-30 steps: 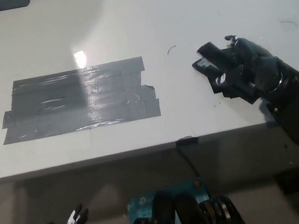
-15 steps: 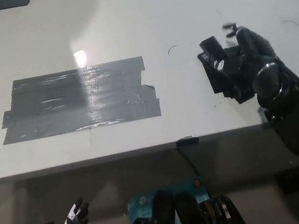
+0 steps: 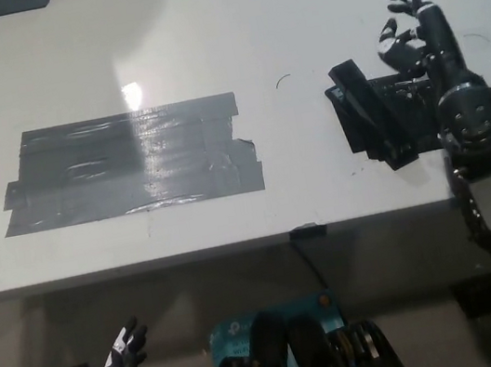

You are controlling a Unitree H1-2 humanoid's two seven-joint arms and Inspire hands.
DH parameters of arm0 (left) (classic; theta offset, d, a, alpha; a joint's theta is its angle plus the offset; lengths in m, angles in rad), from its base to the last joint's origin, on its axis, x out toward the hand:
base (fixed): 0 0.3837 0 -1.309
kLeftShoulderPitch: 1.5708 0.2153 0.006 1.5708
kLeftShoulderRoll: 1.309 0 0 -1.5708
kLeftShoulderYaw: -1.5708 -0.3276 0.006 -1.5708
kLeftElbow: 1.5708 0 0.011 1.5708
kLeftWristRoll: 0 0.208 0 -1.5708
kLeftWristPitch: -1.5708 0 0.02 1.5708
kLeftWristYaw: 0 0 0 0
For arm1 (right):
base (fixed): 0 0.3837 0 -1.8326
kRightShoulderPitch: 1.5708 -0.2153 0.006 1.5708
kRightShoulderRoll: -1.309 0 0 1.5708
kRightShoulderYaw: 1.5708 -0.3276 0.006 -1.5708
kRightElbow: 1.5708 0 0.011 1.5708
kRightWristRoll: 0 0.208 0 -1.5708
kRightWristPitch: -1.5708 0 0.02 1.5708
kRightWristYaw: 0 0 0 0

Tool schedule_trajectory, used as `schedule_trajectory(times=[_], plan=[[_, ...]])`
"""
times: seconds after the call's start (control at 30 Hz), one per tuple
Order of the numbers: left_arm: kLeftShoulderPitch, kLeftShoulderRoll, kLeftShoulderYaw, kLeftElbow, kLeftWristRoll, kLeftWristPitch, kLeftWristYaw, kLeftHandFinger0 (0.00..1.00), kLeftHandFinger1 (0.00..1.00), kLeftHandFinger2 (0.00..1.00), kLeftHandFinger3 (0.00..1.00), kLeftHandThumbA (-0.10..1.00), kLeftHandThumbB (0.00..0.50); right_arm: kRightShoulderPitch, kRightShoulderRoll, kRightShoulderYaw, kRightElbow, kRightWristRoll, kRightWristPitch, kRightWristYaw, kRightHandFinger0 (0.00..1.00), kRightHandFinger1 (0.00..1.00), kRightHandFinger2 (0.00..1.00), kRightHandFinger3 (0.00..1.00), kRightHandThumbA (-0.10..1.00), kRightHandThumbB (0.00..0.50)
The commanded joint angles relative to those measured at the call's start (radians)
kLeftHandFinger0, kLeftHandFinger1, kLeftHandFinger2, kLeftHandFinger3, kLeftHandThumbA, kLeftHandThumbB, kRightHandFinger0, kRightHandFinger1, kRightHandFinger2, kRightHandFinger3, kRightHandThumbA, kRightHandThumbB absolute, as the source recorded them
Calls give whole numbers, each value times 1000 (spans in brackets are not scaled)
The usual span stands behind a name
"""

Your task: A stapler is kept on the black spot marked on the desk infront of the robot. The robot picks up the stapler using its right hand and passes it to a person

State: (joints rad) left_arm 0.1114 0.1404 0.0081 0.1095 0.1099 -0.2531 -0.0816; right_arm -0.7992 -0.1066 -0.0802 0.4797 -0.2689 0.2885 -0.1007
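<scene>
Currently the stapler point(image 3: 371, 113) lies on the bench point(image 3: 200, 22), right of the grey tape patch point(image 3: 129, 162). Above it, the right robot hand point(image 3: 408, 29) hovers, fingers apart, holding nothing. Next: lower and clasp it. The left robot hand point(image 3: 123, 353) rests low.

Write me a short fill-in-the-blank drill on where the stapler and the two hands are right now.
1. The stapler lies on the ____ desk.
2. The black right hand is ____, holding nothing.
3. The stapler lies to the ____ of the grey tape patch.
4. The white left hand hangs ____ the desk's front edge.

Missing words: white; open; right; in front of
</scene>
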Motion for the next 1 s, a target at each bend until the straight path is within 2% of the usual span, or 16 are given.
schedule_trajectory(times=[0.0, 0.07, 0.1, 0.13, 0.17, 0.2, 0.23, 0.27, 0.3, 0.33, 0.37, 0.53, 0.73, 0.97], plan=[[-1, 12, 4, -7, -15, -36, 5, 1000, 1000, 1000, 1000, 1000, 73, -49, -1, -6, -68, 56, 13, 22, 21, 478, 837, 819, -100, 173], [0, 11, 3, -7, -15, -35, 4, 1000, 1000, 1000, 1000, 1000, 75, -43, -5, 12, -84, 37, 26, 18, 38, 484, 815, 747, -100, 186], [0, 13, 2, -4, -13, -43, 5, 1000, 1000, 1000, 1000, 1000, 72, -38, -12, 37, -91, 0, 28, 3, 100, 510, 815, 736, -80, 218], [-1, 14, 2, -2, -15, -46, 3, 1000, 1000, 1000, 1000, 1000, 70, -37, -21, 65, -93, -35, 34, -6, 152, 558, 872, 812, -10, 240], [-1, 14, 2, -3, -12, -43, 4, 1000, 1000, 1000, 1000, 1000, 69, -36, -29, 84, -102, -41, 45, 14, 328, 651, 875, 916, 234, 294], [0, 16, 2, -4, -12, -40, 3, 1000, 1000, 1000, 1000, 1000, 70, -35, -41, 109, -111, -47, 56, 39, 532, 847, 1000, 1000, 380, 352], [0, 16, 2, -4, -12, -40, 2, 1000, 1000, 1000, 1000, 1000, 70, -34, -46, 120, -114, -47, 61, 45, 673, 901, 989, 1000, 426, 361], [3, 16, 2, -10, -17, -27, -2, 1000, 1000, 1000, 1000, 1000, 75, -30, -92, 218, -128, -128, 85, 96, 1000, 1000, 1000, 1000, 737, 453], [3, 16, 1, -15, -14, -18, -2, 1000, 1000, 1000, 1000, 1000, 78, -28, -110, 260, -137, -158, 87, 106, 1000, 1000, 1000, 1000, 853, 448], [5, 15, 0, -17, -15, -16, -2, 1000, 1000, 1000, 1000, 1000, 78, -27, -125, 301, -144, -185, 94, 105, 1000, 1000, 1000, 1000, 954, 485], [4, 13, 0, -17, -10, -11, 0, 1000, 1000, 1000, 1000, 1000, 78, -27, -134, 329, -156, -207, 106, 102, 1000, 1000, 1000, 1000, 1000, 489], [5, 11, -1, -25, -10, -3, 0, 1000, 1000, 1000, 1000, 1000, 73, -58, -156, 448, -148, -285, 141, 109, 1000, 1000, 1000, 1000, 1000, 499], [6, 8, -2, -30, -3, 3, 4, 1000, 1000, 1000, 1000, 1000, 71, -95, -153, 510, -45, -321, 179, 128, 1000, 1000, 1000, 1000, 1000, 500], [-4, 10, 2, -27, -5, -1, 6, 1000, 1000, 1000, 1000, 1000, 69, -127, -137, 511, 118, -336, 176, 84, 1000, 1000, 1000, 1000, 1000, 474]])
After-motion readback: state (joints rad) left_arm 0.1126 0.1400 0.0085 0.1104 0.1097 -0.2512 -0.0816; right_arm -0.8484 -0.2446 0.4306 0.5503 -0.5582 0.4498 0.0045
